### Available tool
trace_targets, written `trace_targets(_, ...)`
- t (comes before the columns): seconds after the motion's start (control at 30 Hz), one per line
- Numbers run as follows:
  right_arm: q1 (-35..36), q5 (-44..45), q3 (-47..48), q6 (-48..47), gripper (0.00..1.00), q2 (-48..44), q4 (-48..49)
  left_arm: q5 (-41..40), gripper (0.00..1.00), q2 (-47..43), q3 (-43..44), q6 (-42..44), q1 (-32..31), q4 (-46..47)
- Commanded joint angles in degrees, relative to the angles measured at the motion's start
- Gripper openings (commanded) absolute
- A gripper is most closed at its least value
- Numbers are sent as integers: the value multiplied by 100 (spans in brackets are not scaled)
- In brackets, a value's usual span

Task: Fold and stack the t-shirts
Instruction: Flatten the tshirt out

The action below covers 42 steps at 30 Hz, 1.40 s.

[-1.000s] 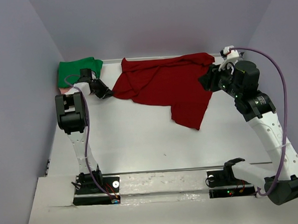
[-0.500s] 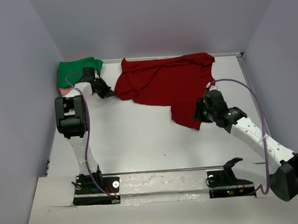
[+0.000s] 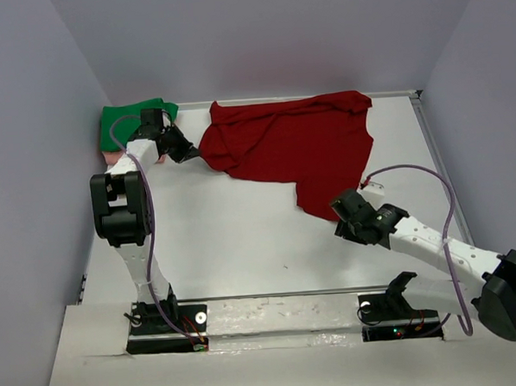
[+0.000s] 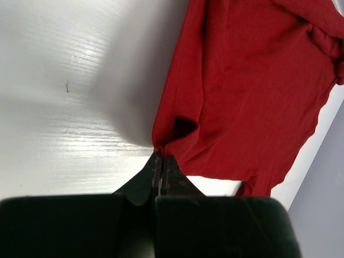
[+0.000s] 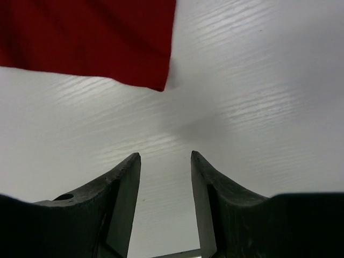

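Two grippers work opposite ends of one red shirt point(image 3: 281, 144) on a white table point(image 3: 226, 246).
Left gripper point(image 3: 190, 154) is pinched tight on the shirt's left corner, at far left. The shirt lies spread with its long axis left to right along the far side, and one flap trails nearward on the right. Right gripper point(image 3: 340, 215), jaws apart and empty, sits low just near of that flap's tip. The tip lies straight ahead, not yet between the jaws, so this arm looks nearer to it. Green shirt point(image 3: 133, 120) lies in the far left corner, with a sliver of pink shirt point(image 3: 109, 156) beneath.
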Motion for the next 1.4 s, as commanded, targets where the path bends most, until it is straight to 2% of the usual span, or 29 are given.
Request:
trace_targets(0.0,51,882,269,474,49,338,-155,120,0,-337,-20,123,6,-106)
trace_targets(0.17,-186,1076,454,282,47,865,28,172,0,-452,-240,62,-3,79)
trace_targets(0.33,-1117,206,164,-808,43,980,1268,269,0,-417,-284,79,6,114)
trace_targets(0.47,-1171,180,296,-1082,42,1015,1427,295,0,-399,-258,88,6,123)
trace_targets(0.73,-1171,-849,217,-1240,40,1420,2174,375,0,-355,-293,88,-3,176)
trace_targets(1.03,-1171,-805,164,-1205,40,1385,2174,392,0,-337,-284,79,-3,176)
trace_targets(1.37,-1171,-93,305,-476,43,1394,1181,427,0,-293,-293,44,-3,211)
